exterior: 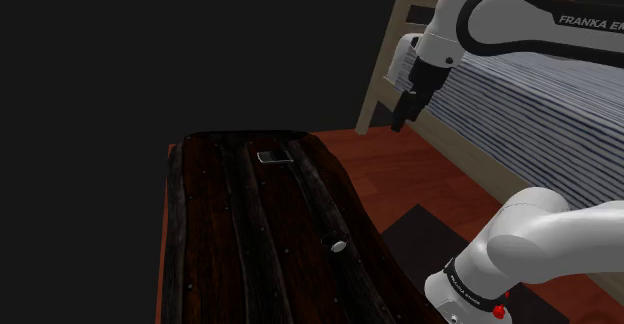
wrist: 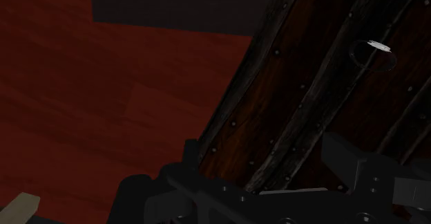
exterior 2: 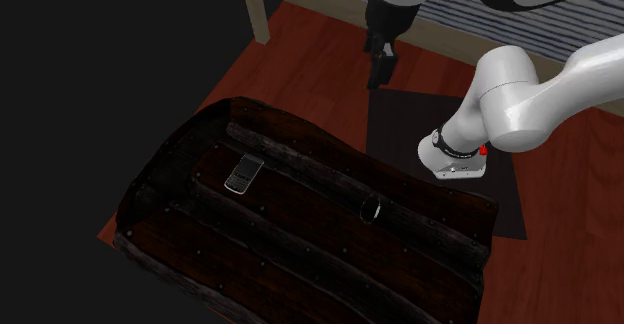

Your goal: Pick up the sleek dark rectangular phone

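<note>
One dark phone (exterior 2: 244, 174), flat on the plank table (exterior 2: 300, 262) near one end, long axis crosswise to the table's length. Gripper (exterior 2: 380, 69) raised beyond the table's long edge, fingers (wrist: 342, 153) spread apart, clasping nothing.

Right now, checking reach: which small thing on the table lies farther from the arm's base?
The flat rectangular phone, at the table's far end; the small round thing sits nearer the base.
</note>
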